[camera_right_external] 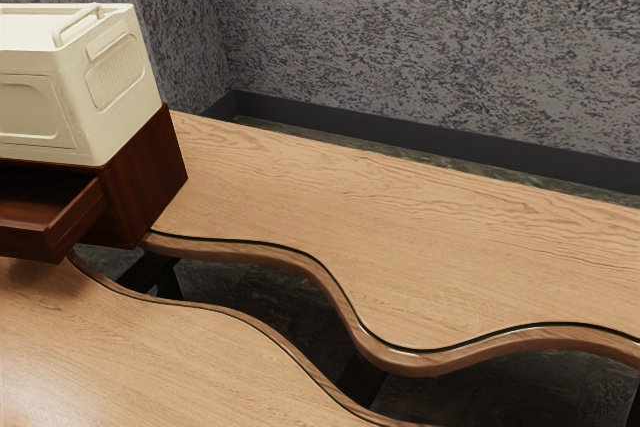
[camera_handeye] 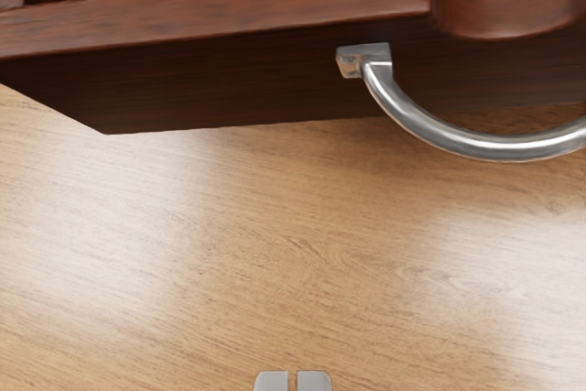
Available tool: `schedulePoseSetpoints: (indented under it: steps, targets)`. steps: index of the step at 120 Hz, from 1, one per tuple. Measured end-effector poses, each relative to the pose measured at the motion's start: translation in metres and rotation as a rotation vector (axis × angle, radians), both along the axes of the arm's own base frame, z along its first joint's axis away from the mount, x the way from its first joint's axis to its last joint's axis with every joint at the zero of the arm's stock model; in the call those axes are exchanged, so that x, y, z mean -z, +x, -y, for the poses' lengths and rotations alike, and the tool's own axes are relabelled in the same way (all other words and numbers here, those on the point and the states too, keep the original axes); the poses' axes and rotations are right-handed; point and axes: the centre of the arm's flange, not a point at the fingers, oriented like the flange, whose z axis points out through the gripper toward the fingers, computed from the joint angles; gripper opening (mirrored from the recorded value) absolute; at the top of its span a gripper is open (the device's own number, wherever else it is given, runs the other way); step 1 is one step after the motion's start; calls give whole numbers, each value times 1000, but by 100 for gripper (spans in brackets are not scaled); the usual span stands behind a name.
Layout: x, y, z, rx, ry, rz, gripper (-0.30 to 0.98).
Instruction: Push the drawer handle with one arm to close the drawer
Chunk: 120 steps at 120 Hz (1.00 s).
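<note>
The dark brown drawer (camera_right_external: 40, 239) stands pulled out of its wooden cabinet (camera_right_external: 150, 182) at the exterior view's left edge. Seen from the hand, the drawer front (camera_handeye: 229, 80) carries a curved silver handle (camera_handeye: 476, 146), part of which runs beyond the picture. My gripper (camera_handeye: 293, 382) has its two grey fingertips close together, with only a narrow slit and nothing held between them. Bare tabletop lies between the fingertips and the handle in the wrist view, and they appear apart from it.
A cream plastic box (camera_right_external: 100, 97) sits on top of the cabinet. The wooden table (camera_right_external: 420, 237) is split by a wavy, dark gap (camera_right_external: 270, 302) running from the cabinet toward the exterior view's right. A patterned grey wall (camera_right_external: 430, 47) rises behind.
</note>
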Motion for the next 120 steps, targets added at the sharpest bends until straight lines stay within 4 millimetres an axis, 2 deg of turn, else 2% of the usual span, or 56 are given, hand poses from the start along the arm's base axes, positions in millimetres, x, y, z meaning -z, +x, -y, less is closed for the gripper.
schedulePoseSetpoints:
  steps: [32, 84, 120]
  targets:
    - [7, 24, -3, 49, -4, 25, -10]
    - [44, 60, 7, 131, -36, 21, -10]
    - [49, 85, 3, 168, -20, 37, -10]
